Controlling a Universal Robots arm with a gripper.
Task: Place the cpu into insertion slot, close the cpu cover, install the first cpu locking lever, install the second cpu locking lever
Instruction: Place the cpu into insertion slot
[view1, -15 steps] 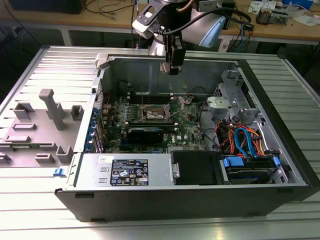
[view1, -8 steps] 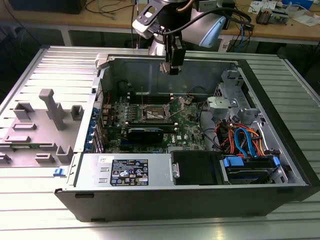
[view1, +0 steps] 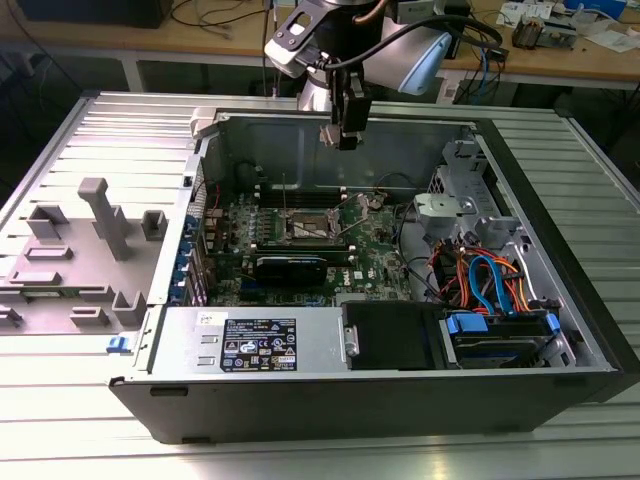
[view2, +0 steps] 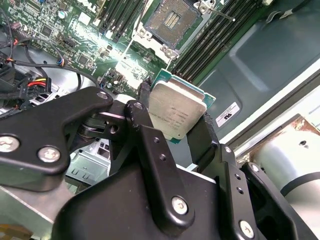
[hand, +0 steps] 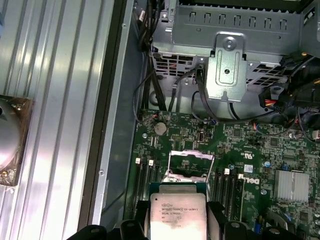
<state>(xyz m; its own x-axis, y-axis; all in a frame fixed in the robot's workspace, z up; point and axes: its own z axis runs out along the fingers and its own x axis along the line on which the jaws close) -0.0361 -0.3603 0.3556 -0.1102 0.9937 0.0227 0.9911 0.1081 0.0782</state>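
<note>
The cpu is held clamped by its edges in the end effector, aloft over the open computer case. The insertion slot on the motherboard lies bare, so seating, cover and both levers are judged outstanding. The case is carried mid-bench on a ribbed metal bench.

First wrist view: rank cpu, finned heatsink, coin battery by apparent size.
1. Flat square silver-grey metal cpu: biggest, but it is held nearest the camera, which inflates it.
2. Square silver finned heatsink.
3. Small round silver coin battery.
</note>
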